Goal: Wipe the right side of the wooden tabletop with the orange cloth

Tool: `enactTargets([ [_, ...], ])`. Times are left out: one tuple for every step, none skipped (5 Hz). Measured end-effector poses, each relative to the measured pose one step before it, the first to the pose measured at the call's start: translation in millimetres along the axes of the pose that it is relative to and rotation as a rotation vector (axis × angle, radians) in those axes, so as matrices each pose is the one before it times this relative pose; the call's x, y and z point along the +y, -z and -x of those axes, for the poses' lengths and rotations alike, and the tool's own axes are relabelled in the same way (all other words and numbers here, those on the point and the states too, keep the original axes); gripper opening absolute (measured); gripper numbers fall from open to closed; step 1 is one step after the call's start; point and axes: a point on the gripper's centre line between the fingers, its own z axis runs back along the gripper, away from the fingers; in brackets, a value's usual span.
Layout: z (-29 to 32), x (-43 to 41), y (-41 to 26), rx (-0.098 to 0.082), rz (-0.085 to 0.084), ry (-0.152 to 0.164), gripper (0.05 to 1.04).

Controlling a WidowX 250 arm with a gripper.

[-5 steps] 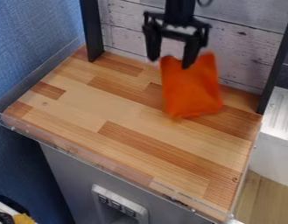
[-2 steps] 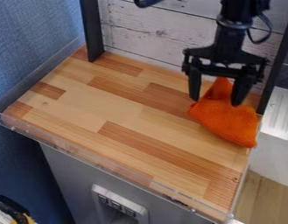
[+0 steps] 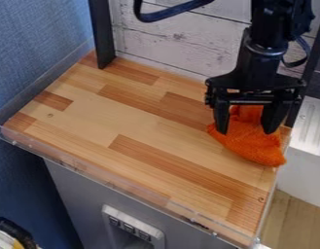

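The black gripper (image 3: 246,132) hangs at the right rear of the wooden board, its two fingers spread wide. Bunched under and between them is an orange cloth (image 3: 254,147), which spreads toward the board's right edge. The left fingertip is at the cloth's left side and the right one overlaps it; whether they touch it I cannot tell. The upper part of the cloth is partly hidden behind the gripper.
The wooden board (image 3: 133,114) has a clear raised rim (image 3: 91,169) along its front. Dark posts stand at the back left (image 3: 101,34) and back right, before a whitish plank wall (image 3: 168,36). A white ribbed surface (image 3: 310,124) lies to the right.
The gripper has moved right and toward the camera over the last half second. The cloth has shifted right and forward, and its upper part has sunk into a lower bunch.
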Motion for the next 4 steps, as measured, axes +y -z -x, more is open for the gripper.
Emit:
enactTargets([
  [12.89, 5.38, 2.30, 0.0006, -0.0005, -0.0551, 0.999],
  [11.77, 7.97, 2.54, 0.0112, -0.0158, -0.0436, 0.998],
  [7.18, 4.19, 0.54, 0.0106, -0.0181, -0.0181, 0.997],
  [3.42, 4.71, -3.68, 0.0111, -0.0097, -0.0110, 0.999],
])
